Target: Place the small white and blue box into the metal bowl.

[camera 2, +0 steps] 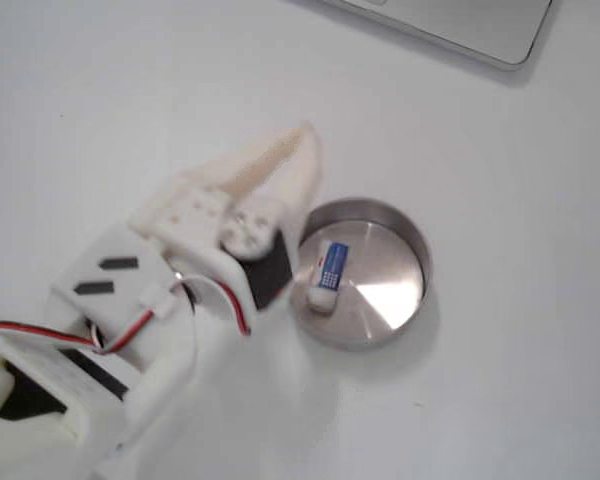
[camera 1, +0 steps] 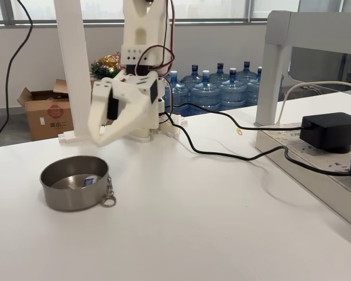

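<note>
The small white and blue box (camera 2: 326, 272) lies inside the metal bowl (camera 2: 392, 236), flat on the bottom, near the left wall as a fixed view from above shows it, with its blue printed part turned up and its white end toward the lower edge of the picture. In both fixed views the box is seen in the bowl; in the side one it appears as a small blue and white spot (camera 1: 89, 181) low against the inner wall of the bowl (camera 1: 58, 196). The bowl stands on the white bench (camera 1: 210, 234), and a small clasp ring (camera 1: 109, 198) hangs from its rim on the right side in that view. The white arm's gripper (camera 1: 100, 140) hangs above the bench, behind and a little to the right of the bowl, apart from it, with its tip pointing nearly sideways. From above the gripper (camera 2: 302, 142) is blurred and lies just to the left of the bowl, over the bench and not over the box. The jaws hold nothing, and they look nearly together, but how far they are open I cannot tell, because the tip is blurred. Black cables (camera 1: 222, 153) run over the bench to a black power adapter (camera 1: 330, 130) on the right, and blue water bottles (camera 1: 219, 88) and a cardboard box (camera 1: 47, 111) stand behind the bench
</note>
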You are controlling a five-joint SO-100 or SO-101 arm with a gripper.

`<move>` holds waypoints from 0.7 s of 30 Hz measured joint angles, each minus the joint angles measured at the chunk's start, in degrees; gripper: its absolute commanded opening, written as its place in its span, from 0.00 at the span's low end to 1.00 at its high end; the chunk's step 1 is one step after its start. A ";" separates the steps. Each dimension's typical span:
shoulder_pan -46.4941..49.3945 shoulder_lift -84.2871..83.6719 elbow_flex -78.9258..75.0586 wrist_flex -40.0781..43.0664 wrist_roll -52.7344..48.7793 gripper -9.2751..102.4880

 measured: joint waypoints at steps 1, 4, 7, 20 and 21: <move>-1.85 0.97 0.00 0.00 -3.34 0.05; -8.17 5.45 -0.09 0.00 -14.50 0.05; -14.15 11.25 -0.09 0.00 -27.07 0.05; -31.11 30.15 4.39 12.39 -65.21 0.05; -31.64 33.40 4.66 15.64 -65.57 0.05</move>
